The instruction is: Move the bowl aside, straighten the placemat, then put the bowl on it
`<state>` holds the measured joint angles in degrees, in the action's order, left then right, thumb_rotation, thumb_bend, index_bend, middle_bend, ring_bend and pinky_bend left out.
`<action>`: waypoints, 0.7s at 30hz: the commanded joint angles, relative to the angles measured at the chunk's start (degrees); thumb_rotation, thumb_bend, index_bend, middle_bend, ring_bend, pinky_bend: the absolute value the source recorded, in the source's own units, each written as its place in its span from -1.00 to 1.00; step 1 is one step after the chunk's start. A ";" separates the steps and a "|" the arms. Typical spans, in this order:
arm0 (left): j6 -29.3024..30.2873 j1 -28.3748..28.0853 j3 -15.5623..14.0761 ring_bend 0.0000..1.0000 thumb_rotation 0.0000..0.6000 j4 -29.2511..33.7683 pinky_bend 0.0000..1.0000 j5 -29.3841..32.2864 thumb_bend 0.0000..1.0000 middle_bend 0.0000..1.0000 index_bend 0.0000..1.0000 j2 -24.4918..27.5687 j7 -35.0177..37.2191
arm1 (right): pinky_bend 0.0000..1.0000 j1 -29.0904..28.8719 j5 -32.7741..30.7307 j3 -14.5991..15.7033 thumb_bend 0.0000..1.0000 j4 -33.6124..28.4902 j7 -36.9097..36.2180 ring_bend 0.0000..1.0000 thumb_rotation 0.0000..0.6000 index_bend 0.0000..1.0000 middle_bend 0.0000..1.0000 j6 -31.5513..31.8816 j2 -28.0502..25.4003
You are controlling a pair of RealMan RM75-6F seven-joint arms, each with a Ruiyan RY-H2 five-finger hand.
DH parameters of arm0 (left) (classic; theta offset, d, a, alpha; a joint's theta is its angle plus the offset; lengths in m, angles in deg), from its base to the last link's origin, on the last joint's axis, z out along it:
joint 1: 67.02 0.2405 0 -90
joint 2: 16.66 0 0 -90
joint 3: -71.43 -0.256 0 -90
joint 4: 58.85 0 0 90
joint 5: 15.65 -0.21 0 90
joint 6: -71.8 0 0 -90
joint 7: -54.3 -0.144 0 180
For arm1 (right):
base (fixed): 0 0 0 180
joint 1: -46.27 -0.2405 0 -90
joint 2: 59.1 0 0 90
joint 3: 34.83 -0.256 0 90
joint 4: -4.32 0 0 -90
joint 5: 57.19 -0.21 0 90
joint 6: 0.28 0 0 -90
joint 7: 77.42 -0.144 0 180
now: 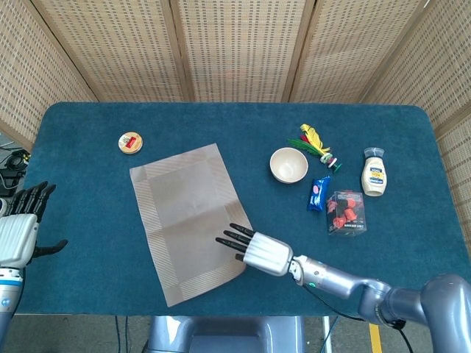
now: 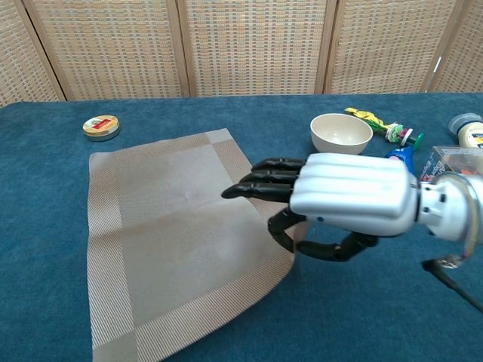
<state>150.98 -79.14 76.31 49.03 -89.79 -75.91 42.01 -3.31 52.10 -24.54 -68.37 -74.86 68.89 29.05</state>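
Left hand (image 1: 20, 224) idles at the table's 9 o'clock edge, fingers apart, holding nothing; placemat (image 1: 190, 219) lies skewed, long axis running 11 to 5 o'clock; right hand (image 1: 254, 248), the nearer one, hovers fingers partly curled over its right edge; bowl (image 1: 288, 165) sits off-mat at 1 o'clock of that hand.

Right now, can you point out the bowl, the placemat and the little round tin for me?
bowl (image 1: 288, 165): head view, inside of the cup.
placemat (image 1: 184, 198): head view, plain middle panel.
tin (image 1: 129, 142): head view, red label on the lid.
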 commanded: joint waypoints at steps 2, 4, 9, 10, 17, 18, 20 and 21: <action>0.83 0.54 -0.83 -1.00 1.00 0.83 -1.00 -1.84 -1.00 -1.00 -1.00 -0.19 -0.88 | -1.00 3.26 6.97 5.35 0.30 -4.40 5.05 -1.00 1.00 0.38 -0.96 5.82 -7.76; 1.51 0.95 -1.12 -1.00 1.00 1.24 -1.00 -2.60 -1.00 -1.00 -1.00 -0.28 -1.15 | -1.00 4.15 10.21 6.62 0.28 -3.54 7.81 -1.00 1.00 0.38 -0.94 8.51 -10.50; 2.67 1.64 -1.50 -1.00 1.00 1.76 -1.00 -3.90 -1.00 -1.00 -1.00 -0.32 -1.72 | -1.00 4.18 14.73 6.52 0.26 2.03 12.40 -1.00 1.00 0.38 -0.90 11.88 -15.27; 2.80 1.71 -1.53 -1.00 1.00 1.79 -1.00 -4.03 -1.00 -1.00 -1.00 -0.33 -1.76 | -1.00 3.94 15.33 6.32 0.25 3.17 13.07 -1.00 1.00 0.39 -0.89 12.19 -15.83; 2.68 1.79 -1.39 -1.00 1.00 1.52 -1.00 -3.83 -1.00 -1.00 -1.00 -0.49 -2.03 | -1.00 0.49 18.40 3.90 0.19 13.29 15.22 -1.00 1.00 0.39 -0.89 12.14 -17.14; 2.61 1.77 -1.34 -1.00 1.00 1.45 -1.00 -3.72 -1.00 -1.00 -1.00 -0.51 -2.03 | -1.00 0.00 18.42 3.61 0.19 14.40 14.95 -1.00 1.00 0.39 -0.90 11.69 -16.79; 2.38 1.69 -1.13 -1.00 1.00 1.22 -1.00 -3.23 -1.00 -1.00 -1.00 -0.59 -2.05 | -1.00 -1.56 18.94 3.03 0.19 17.48 14.93 -1.00 1.00 0.39 -0.91 9.95 -15.48; 2.28 1.65 -1.04 -1.00 1.00 1.12 -1.00 -3.01 -1.00 -1.00 -1.00 -0.65 -2.08 | -1.00 -2.06 19.00 2.84 0.19 18.31 14.95 -1.00 1.00 0.39 -0.91 9.23 -14.99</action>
<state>153.35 -77.45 75.19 50.24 -92.94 -76.51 39.96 -3.64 70.40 -20.75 -52.54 -60.04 79.87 12.92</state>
